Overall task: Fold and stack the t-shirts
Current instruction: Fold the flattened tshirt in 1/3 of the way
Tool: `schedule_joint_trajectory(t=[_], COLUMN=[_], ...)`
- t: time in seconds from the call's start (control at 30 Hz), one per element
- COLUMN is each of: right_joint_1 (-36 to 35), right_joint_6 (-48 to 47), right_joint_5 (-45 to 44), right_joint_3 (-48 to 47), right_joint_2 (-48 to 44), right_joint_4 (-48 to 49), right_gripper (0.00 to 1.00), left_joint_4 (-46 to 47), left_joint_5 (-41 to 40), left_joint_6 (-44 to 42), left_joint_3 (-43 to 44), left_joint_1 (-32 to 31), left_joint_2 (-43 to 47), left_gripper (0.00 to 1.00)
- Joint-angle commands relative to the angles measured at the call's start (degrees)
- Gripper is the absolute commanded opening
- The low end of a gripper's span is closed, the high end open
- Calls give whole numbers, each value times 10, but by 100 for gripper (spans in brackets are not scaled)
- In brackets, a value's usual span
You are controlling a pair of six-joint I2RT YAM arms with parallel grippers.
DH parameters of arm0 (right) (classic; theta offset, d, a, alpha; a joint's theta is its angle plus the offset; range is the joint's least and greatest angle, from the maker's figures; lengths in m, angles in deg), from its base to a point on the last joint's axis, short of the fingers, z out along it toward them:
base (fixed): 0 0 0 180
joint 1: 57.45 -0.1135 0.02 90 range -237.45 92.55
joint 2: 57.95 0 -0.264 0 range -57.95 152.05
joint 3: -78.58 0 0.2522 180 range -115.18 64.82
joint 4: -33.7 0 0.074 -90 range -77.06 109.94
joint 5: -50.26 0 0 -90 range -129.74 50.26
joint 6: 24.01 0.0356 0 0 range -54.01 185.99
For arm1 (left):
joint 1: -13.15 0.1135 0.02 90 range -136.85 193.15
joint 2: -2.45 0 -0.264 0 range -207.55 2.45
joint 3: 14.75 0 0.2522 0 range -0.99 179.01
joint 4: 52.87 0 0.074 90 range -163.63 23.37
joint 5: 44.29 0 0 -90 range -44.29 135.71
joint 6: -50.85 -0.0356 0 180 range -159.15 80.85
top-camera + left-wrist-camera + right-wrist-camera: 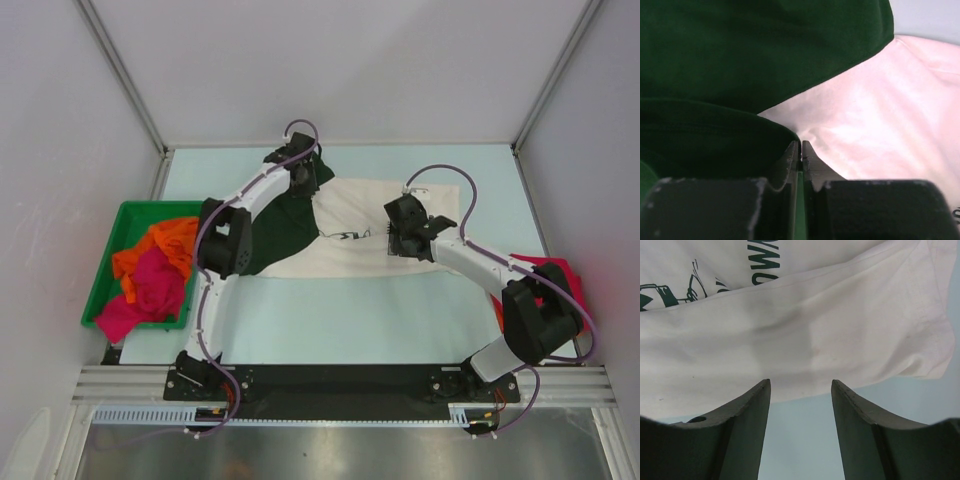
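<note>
The cream t-shirt [350, 215] lies spread across the far middle of the desk [350, 310], print up, with its dark green sleeve [740, 60] lying at the left side where it meets the pale body. The left hand [800, 146] sits right at that seam, its fingers drawn together to a hairline slit. A sliver of green shows between them, but I cannot tell whether any cloth is actually nipped there. The right hand [800, 385] is at the shirt's right side with its fingers apart and nothing between them, poised over the cloth just inside the cream edge. The orange t-shirt [160, 245] and pink t-shirt [150, 290] are heaped in the green bin [103, 262] on the left, and the crimson t-shirt [555, 268] lies under the right arm at the desk's right edge. The main risk, as I judge it, is on the left: if that hand lifts away with a thread of sleeve caught, it will drag the sleeve out and rumple the body. On the right, a bite taken too shallow could slip off the edge or catch only the top layer, so the fold would come over crooked. The right arm's elbow could also snag the crimson shirt and pull it off the desk.
</note>
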Motion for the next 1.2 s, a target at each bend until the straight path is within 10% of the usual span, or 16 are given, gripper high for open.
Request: schedule_joint_trajectory(t=[0.0,0.23,0.67,1.17], right_joint_1=[-3,-2,23,103], right_joint_6=[4,8,42,66], right_joint_5=[3,-5,-8,-20], right_joint_3=[6,5,28,-9], right_joint_2=[-14,-18,14,147], right_joint_4=[11,16,55,9], right_gripper=[57,57,56,50], left_joint_4=[-22,10,84,40], left_joint_5=[3,-36,-57,-62], left_joint_6=[-9,-5,74,92], left_joint_3=[66,19,-475,-519], left_joint_1=[-4,-8,-22,4], left_joint_2=[-11,97,360,299], left_gripper=[23,58,43,39])
